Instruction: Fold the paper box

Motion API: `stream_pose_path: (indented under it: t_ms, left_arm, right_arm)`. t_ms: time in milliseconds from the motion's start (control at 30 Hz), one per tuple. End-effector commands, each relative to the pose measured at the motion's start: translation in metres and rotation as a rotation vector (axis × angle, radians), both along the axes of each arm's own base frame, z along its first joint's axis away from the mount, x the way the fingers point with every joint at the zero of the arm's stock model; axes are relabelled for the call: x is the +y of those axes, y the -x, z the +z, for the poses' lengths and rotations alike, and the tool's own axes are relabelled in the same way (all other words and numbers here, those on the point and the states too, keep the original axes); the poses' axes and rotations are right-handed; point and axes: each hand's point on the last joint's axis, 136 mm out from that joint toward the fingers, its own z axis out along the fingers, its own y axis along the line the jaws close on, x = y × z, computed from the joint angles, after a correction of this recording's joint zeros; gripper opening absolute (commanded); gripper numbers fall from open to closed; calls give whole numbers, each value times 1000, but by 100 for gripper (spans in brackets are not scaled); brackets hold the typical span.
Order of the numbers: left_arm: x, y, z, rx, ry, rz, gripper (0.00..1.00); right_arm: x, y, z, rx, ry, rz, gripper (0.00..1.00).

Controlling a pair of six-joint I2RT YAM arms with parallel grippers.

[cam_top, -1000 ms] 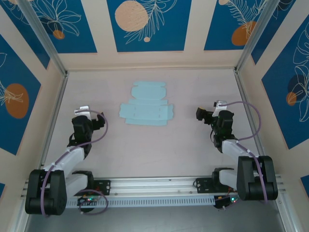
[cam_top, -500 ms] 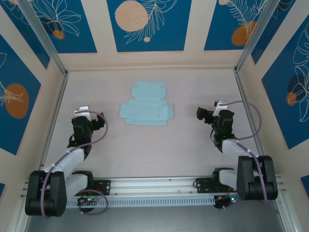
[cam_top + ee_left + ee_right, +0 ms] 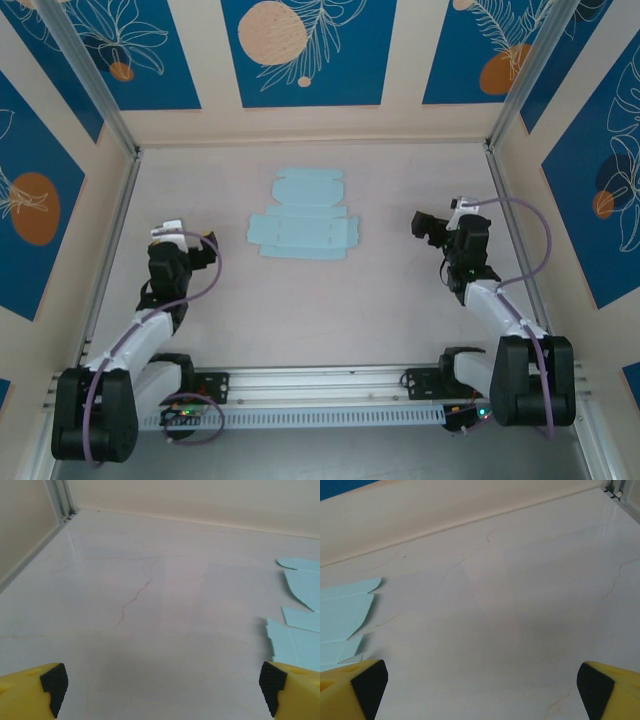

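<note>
Lying flat and open, the paper box point(image 3: 303, 222) sits a little above the middle of the top view, on the pale table point(image 3: 330, 320). No flap is bent up yet (it looks like a cut-out sheet with small tabs), so I think the folding has not begun and all of it is left to do. The left gripper point(image 3: 163, 684) is off to the left of the sheet and the right gripper point(image 3: 481, 681) off to its right. Both are well apart from it, with fingers spread wide and holding nothing.
</note>
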Motion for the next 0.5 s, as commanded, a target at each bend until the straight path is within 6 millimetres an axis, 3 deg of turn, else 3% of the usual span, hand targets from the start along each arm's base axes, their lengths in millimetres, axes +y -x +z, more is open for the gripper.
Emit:
stream_pose_path:
  t_ms: [0,133,200,400,467]
  left_arm:
    - [-12,-6,27,-23,104,-46,100]
    - [-31,-7,36,5,250,-105,100]
    - [-35,-6,30,35,331,-98,100]
    - [-65,-7,10,147,500,-154,100]
    - [-77,-10,5,183,530,-191,100]
  right_arm:
    - [-2,5,14,69,-54,-33,99]
    - [19,7,31,156,-120,54,99]
    - [35,6,36,208,-142,113,99]
    - [112,-7,30,426,-132,342,96]
    - [142,-14,17,525,-118,400,93]
